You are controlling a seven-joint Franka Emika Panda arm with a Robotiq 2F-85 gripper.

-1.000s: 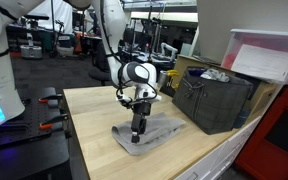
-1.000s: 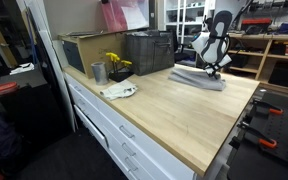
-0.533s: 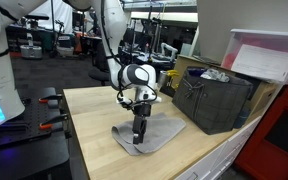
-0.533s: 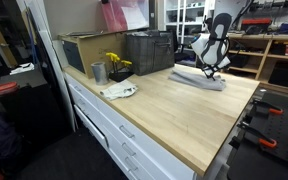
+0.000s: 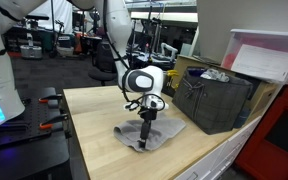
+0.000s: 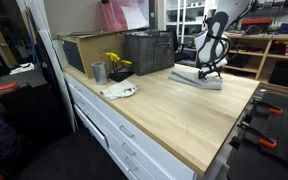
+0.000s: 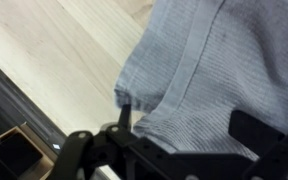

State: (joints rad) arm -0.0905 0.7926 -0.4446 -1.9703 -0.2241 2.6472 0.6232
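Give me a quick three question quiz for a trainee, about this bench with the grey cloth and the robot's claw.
1. True or false: the grey cloth lies on the wooden table.
2. Short answer: what colour is the crate that stands on the table near the cloth?
3. Pick one: the claw is A, right over the cloth; B, inside the crate; C, past the table's edge.

Key: 1 true. 2 black, or very dark grey. 3 A.
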